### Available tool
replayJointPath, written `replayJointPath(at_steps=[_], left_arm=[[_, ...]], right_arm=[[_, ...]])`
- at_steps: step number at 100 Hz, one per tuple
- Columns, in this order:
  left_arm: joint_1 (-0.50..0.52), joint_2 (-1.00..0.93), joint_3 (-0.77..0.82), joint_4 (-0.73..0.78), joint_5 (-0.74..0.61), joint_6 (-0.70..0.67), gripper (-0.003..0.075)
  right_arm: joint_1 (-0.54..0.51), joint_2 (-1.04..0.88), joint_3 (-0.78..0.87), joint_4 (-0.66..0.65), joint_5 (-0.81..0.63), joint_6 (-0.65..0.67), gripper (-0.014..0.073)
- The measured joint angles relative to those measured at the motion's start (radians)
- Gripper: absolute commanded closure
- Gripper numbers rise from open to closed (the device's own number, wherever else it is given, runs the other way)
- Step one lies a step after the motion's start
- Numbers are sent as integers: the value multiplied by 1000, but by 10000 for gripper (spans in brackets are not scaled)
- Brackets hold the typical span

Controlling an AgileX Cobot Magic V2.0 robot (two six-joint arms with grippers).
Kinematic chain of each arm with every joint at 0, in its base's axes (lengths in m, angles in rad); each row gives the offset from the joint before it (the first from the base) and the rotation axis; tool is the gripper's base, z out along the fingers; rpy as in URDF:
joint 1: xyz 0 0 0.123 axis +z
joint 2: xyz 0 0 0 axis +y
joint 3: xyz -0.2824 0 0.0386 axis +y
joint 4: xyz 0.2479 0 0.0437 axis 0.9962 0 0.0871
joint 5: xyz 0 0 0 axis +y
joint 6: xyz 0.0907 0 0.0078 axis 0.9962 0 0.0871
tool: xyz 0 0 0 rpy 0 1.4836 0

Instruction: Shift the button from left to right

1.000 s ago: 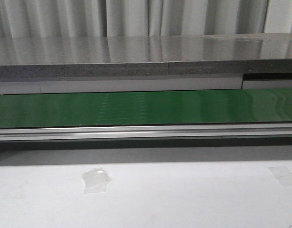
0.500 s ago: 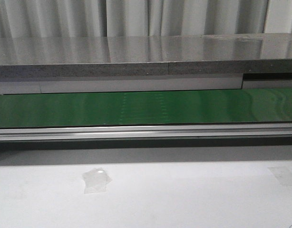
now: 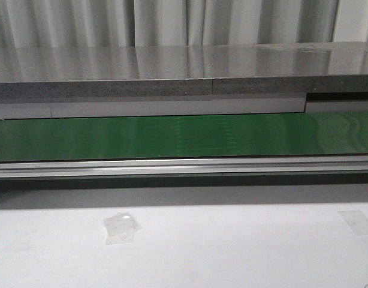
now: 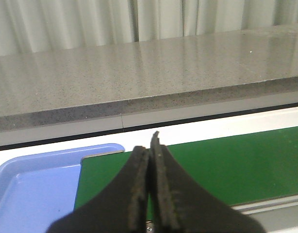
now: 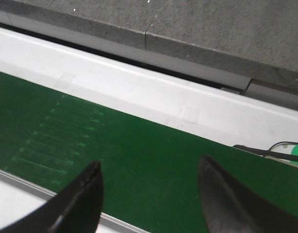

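Left gripper (image 4: 150, 160) – jaws pressing together, gripping nothing, hanging over green belt (image 4: 226, 165) beside blue tray (image 4: 27, 189). Right gripper (image 5: 149, 194) – jaws standing apart over belt. Button showing nowhere.

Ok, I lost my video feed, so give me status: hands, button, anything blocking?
Left hand shut, empty, over green conveyor belt. Right hand open, over belt. Button not in view. Nothing blocking.

Glossy green belt (image 3: 184, 137), speckled polished stone counter (image 3: 172, 66)
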Motion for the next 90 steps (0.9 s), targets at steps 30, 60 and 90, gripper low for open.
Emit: replayJointPath(at_steps=[30, 60, 90], left_arm=[[0, 0, 0, 0, 0, 0, 740], [0, 0, 0, 0, 0, 0, 740], [0, 0, 0, 0, 0, 0, 740]], right_arm=[[0, -311, 223, -84, -84, 21, 160], [0, -597, 375, -78, 5, 31, 160], [0, -753, 410, -35, 78, 32, 160]])
